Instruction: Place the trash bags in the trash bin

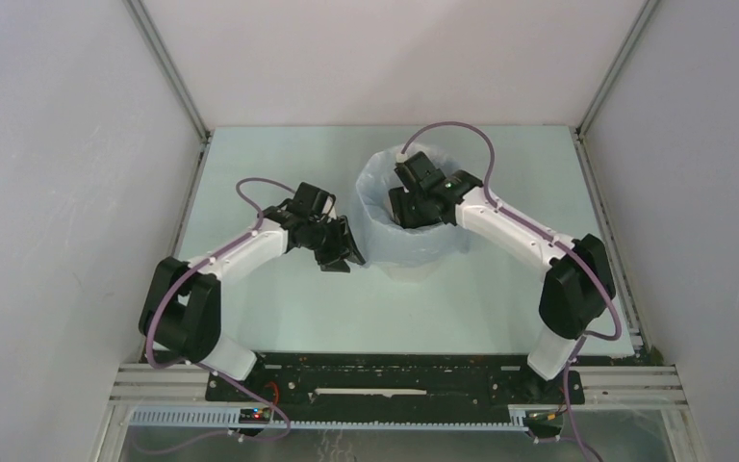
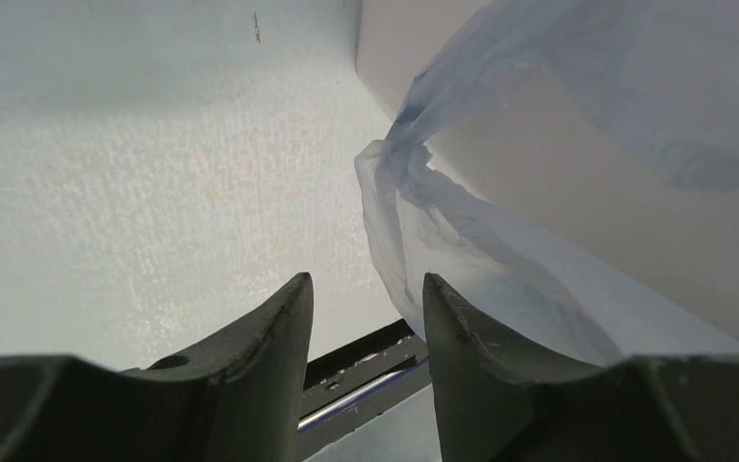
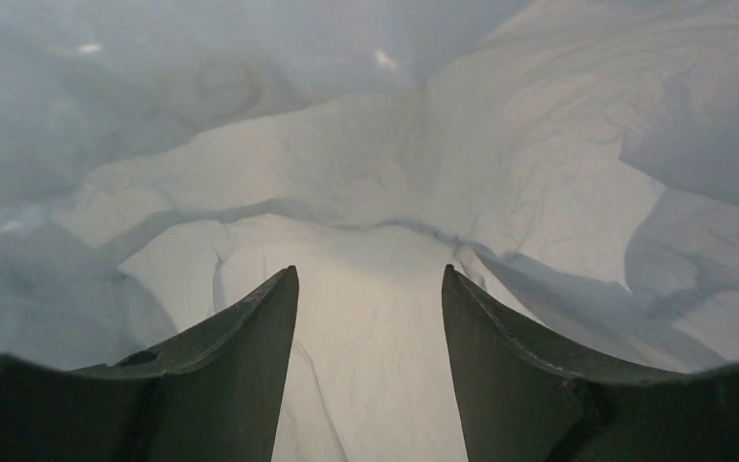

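Open surface of the table (image 1: 279, 318) is seen left of and before the trash bin (image 1: 409, 272), whose walls are mostly hidden by the trash bag (image 1: 383, 192) draped over its rim. The right gripper (image 3: 369, 274) is placed inside, the left gripper (image 2: 366, 284) held just beside it, both part-open, nothing gripped.

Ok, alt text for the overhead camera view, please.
The right gripper reaches down into a thin pale-blue plastic bag lining a white plastic bin; the left gripper hovers open beside it, over a pale green table.

The top camera is looking down from afar, while both wrist cameras are closely viewing the shared wrinkly pale-blue plastic bag (image 1: 381, 207).
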Available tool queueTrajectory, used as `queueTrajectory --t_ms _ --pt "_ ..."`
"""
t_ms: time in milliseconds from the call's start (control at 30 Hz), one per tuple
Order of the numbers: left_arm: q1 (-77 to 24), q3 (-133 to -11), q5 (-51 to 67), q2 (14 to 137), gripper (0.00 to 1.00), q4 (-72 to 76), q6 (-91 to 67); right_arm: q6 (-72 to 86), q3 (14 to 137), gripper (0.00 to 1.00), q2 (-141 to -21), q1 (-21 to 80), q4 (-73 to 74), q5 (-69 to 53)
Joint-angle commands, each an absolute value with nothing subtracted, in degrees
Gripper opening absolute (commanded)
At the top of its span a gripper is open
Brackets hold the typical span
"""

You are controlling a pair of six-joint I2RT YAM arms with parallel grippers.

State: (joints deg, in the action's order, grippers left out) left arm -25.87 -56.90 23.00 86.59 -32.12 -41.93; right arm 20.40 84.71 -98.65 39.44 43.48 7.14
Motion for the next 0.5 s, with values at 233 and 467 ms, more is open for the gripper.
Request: queueTrajectory --t_ms 233,467 --pt "-26.10 -60.54 22.41 84.03 0.52 -32.56 -40.34 17.25 92.72 0.77 -106.84 40.32 54.80 3.98" --pt "-26.10 -60.71 22.86 84.60 0.52 -32.36 -40.69 16.16 90.77 0.80 -111.33 40.59 47.36 3.63"
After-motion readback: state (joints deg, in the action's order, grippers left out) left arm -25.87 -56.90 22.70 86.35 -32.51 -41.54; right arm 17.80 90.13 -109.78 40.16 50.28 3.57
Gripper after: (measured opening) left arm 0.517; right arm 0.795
